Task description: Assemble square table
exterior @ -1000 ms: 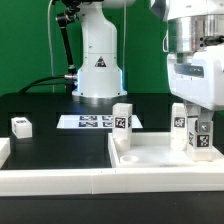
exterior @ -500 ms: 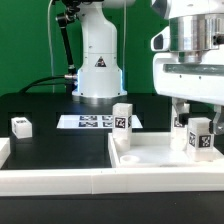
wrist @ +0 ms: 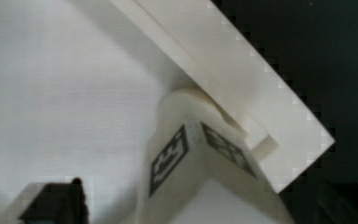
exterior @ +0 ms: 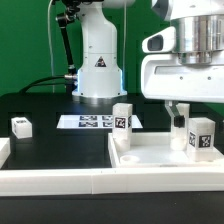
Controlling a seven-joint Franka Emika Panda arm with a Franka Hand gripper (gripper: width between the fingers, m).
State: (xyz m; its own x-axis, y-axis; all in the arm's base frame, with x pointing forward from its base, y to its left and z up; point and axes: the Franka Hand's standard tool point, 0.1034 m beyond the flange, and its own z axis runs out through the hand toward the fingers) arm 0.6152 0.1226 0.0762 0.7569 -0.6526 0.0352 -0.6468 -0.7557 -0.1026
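Three white legs (exterior: 122, 124) (exterior: 199, 138) standing upright on the square table (exterior: 150, 160), one at the left and two at the right, with the gripper (exterior: 177, 112) wide open, holding nothing, just above the leg at the exterior view's far right.

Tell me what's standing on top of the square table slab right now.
Three white tagged legs stand upright on the slab: one leg near its back left corner in the exterior view, two more at the right, one of them below the open gripper. How they are fastened underneath is hidden.
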